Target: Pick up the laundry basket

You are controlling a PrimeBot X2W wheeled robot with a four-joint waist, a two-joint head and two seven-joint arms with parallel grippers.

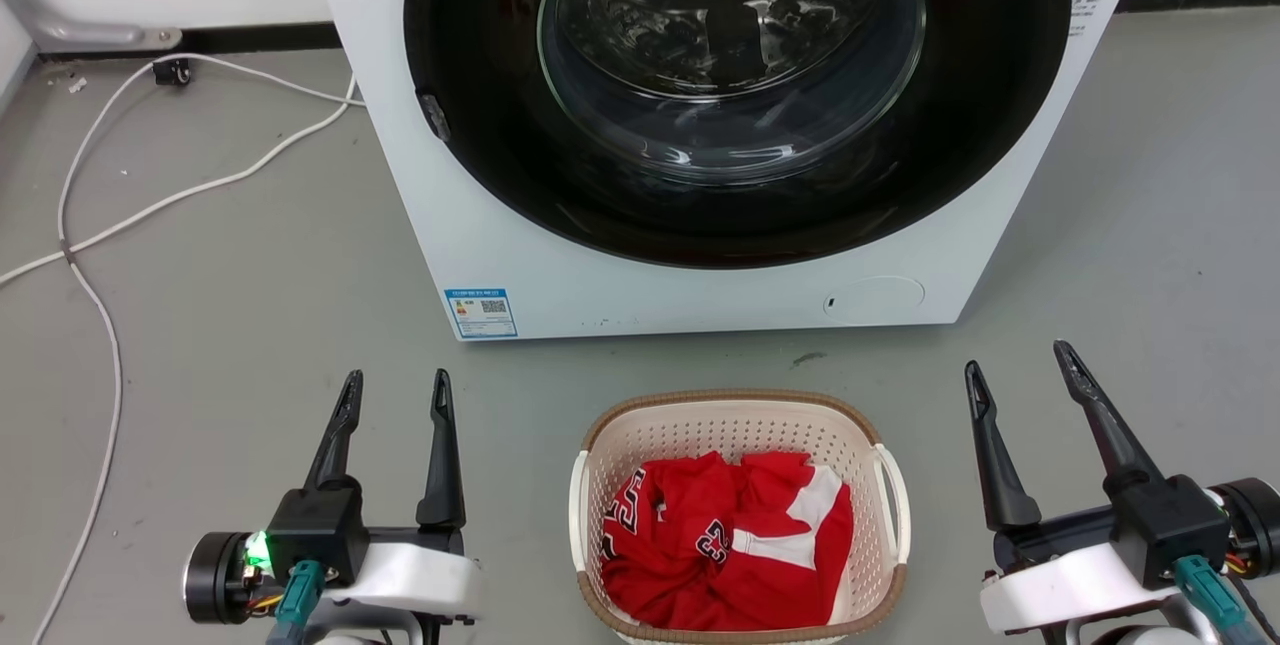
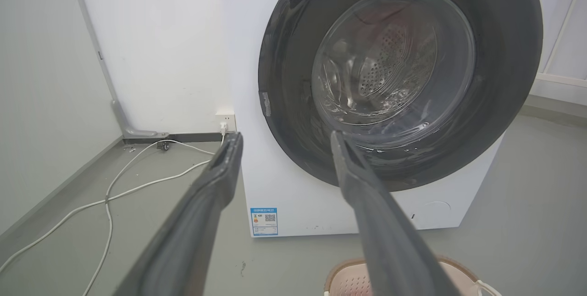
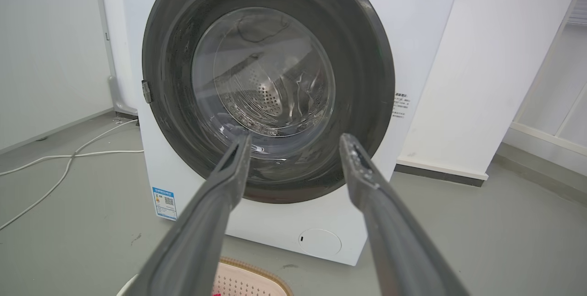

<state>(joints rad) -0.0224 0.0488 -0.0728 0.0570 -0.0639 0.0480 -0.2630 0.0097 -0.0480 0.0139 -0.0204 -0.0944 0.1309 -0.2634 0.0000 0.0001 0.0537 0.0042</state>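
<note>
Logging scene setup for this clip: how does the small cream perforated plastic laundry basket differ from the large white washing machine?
The cream plastic laundry basket is small and low; the white washing machine is far bigger. The basket is perforated with a brown rim; the machine is smooth with a dark round glass door. Both stand on the grey floor.

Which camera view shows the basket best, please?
The head view: nearly the whole basket shows from above, with red clothing inside. The left wrist view catches a slice of its rim at the bottom edge; the right wrist view likewise.
</note>
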